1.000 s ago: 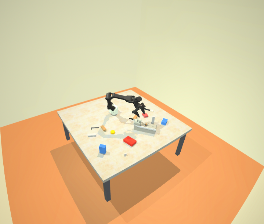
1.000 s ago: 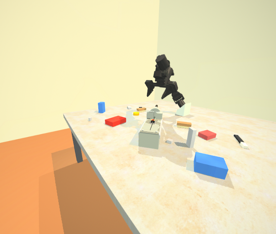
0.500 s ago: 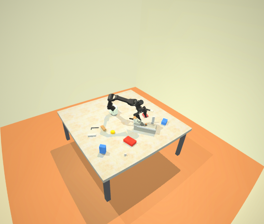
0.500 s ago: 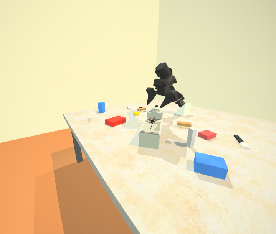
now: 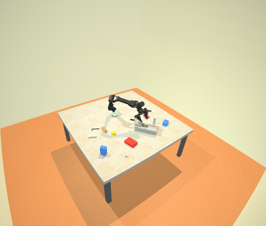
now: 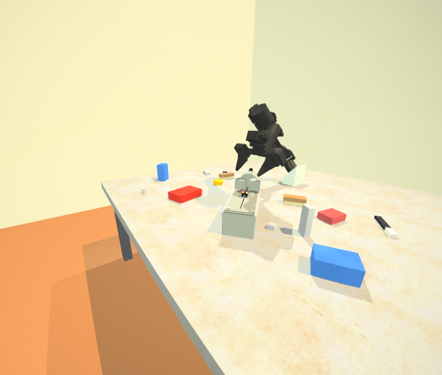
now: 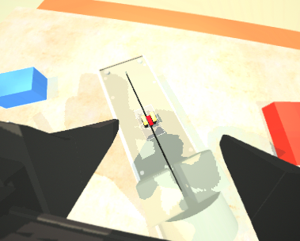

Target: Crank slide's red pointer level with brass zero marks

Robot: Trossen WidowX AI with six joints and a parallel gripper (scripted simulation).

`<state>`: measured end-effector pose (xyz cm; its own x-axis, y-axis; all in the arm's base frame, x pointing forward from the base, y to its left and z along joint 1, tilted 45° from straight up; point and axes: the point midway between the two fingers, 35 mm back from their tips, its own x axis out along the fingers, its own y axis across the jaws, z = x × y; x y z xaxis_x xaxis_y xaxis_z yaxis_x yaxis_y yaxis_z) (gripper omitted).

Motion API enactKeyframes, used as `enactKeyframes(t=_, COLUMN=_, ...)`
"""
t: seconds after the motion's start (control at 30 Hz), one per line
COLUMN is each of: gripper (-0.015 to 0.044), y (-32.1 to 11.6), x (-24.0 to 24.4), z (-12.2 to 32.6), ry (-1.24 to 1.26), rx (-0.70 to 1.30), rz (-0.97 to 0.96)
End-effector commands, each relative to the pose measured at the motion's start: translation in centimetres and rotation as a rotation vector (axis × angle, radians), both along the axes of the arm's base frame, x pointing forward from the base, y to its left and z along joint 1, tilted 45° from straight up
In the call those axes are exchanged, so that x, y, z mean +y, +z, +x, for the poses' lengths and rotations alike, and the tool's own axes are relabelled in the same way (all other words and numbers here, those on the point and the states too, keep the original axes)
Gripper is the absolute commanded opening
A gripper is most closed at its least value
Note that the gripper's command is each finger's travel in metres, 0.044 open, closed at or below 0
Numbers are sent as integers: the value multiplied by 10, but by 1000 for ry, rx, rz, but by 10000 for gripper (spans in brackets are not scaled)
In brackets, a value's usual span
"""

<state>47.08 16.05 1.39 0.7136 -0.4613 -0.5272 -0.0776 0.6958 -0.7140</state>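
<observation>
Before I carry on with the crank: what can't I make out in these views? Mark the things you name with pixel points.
- Handle (image 5: 132,119) (image 6: 250,169): wrist view, cut off by the bottom edge; exterior view, visible but tiny at the machine's far end.
- Pointer (image 6: 244,192) (image 7: 150,120): too small in the exterior view to judge exact level.
- Pincer (image 5: 143,119) (image 6: 248,173) (image 7: 168,131): wrist view, finger bases cut off by the side edges.
</observation>
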Motion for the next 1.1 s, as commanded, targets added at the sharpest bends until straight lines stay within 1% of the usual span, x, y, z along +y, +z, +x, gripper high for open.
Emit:
enactKeyframes(t=0.0, gripper=440, y=-1, x=0, z=0, ry=5, rx=4, rz=1)
enactKeyframes(t=0.1, gripper=440, y=2, x=3, z=0, ry=4, rx=4, rz=1)
enactKeyframes(t=0.4, gripper=440, y=35, x=35, z=-2, ry=0, rx=1, rz=2)
enactKeyframes(t=0.67, gripper=440, y=55, x=18, z=-19, ry=91, rx=112, rz=-3)
enactKeyframes(t=1.07, gripper=440, y=83, x=-12, z=-62, ry=278, rx=290, rz=-2)
